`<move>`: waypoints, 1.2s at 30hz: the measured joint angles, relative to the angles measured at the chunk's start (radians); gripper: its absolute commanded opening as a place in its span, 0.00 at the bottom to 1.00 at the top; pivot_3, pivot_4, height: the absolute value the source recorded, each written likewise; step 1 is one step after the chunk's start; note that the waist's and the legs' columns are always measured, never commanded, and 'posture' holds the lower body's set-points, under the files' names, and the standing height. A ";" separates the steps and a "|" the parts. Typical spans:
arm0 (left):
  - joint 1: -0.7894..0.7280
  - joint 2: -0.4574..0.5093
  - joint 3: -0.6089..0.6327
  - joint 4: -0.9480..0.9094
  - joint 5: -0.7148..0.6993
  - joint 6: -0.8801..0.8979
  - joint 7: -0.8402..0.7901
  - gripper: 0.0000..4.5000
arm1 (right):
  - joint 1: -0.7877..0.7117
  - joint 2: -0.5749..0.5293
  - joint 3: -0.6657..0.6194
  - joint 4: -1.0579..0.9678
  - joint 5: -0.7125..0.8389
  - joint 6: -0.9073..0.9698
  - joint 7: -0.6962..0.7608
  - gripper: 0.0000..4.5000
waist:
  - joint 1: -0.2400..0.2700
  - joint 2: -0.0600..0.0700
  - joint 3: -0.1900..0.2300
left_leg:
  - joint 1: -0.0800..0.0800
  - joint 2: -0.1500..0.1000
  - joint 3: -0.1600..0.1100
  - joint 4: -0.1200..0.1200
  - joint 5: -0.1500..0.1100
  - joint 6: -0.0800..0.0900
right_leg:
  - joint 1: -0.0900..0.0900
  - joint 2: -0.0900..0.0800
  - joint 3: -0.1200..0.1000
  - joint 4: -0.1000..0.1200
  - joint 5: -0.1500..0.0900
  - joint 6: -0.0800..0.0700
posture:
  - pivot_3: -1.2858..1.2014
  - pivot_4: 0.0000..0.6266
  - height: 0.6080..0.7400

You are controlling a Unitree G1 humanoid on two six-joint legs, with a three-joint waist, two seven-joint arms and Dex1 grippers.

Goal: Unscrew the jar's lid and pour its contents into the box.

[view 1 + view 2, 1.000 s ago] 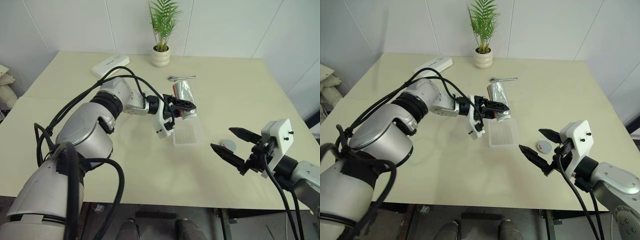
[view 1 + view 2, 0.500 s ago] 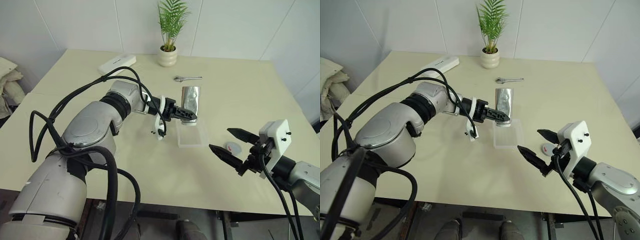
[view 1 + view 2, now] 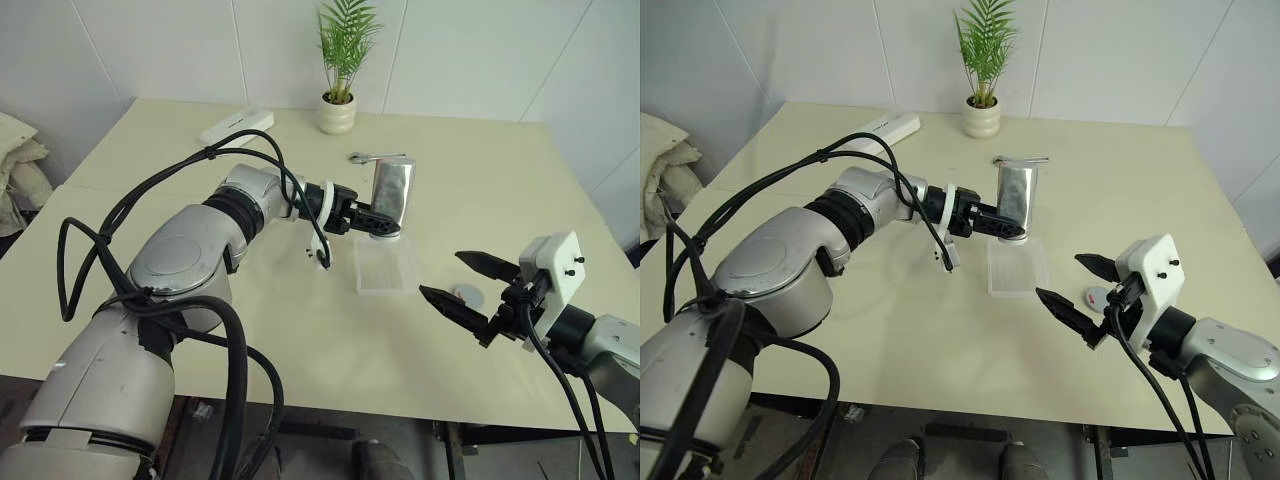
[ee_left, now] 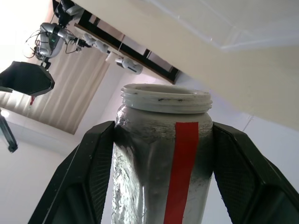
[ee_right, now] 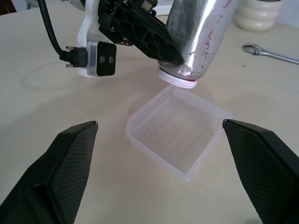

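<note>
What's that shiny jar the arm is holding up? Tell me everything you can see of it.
The jar is small and cylindrical, with a silvery, foil-like look and a red stripe down its side. Its lid is off: the white threaded mouth is open and points down, the body nearly upside down and a little tilted. The left gripper holds it in the air, one black finger on each side near the neck. It hangs just over the far edge of the clear plastic box, not touching it.

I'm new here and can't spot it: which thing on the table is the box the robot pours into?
Start at the potted plant at the table's far edge and come toward the near edge, past the wrench. Under the upturned jar lies the box, a shallow tray. Unlike the white case, it is see-through plastic.
</note>
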 measured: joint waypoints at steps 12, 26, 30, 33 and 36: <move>0.006 -0.010 -0.017 0.008 -0.008 0.016 0.065 0.61 | -0.016 -0.008 0.001 0.014 0.000 0.000 0.000 1.00 | -0.001 0.000 0.000 | 0.000 0.000 0.000 0.000 0.000 0.000 | 0.000 0.000 0.000 0.001 0.000 0.000 | 0.52 0.24 1.00; 0.154 0.034 0.634 0.139 -0.782 -0.615 -0.651 0.61 | -0.005 -0.048 -0.001 0.018 0.012 0.000 0.035 1.00 | -0.004 0.001 -0.001 | 0.003 0.000 0.006 0.000 0.000 0.000 | 0.000 0.000 0.005 0.003 0.000 0.000 | 0.52 0.24 1.00; 0.284 -0.014 1.003 0.160 -1.227 -0.555 -1.252 0.61 | -0.001 -0.058 -0.004 0.021 0.029 0.000 0.052 1.00 | -0.003 0.002 -0.001 | 0.004 0.000 0.007 0.001 0.001 0.000 | 0.000 0.000 0.006 0.006 0.000 0.000 | 0.52 0.24 1.00; 0.341 -0.035 1.219 0.127 -1.484 -0.400 -1.560 0.61 | 0.005 -0.084 -0.008 0.022 0.050 0.000 0.092 1.00 | -0.004 0.002 -0.001 | 0.006 0.000 0.007 0.001 0.002 0.001 | 0.000 0.000 0.007 0.008 0.000 0.000 | 0.52 0.24 1.00; 0.391 -0.042 1.363 0.074 -1.652 -0.271 -1.747 0.61 | 0.022 -0.095 -0.039 0.027 0.083 -0.003 0.144 1.00 | -0.007 0.002 -0.001 | 0.010 0.000 0.007 0.001 0.002 0.002 | 0.003 0.000 0.008 0.009 0.000 0.000 | 0.52 0.24 1.00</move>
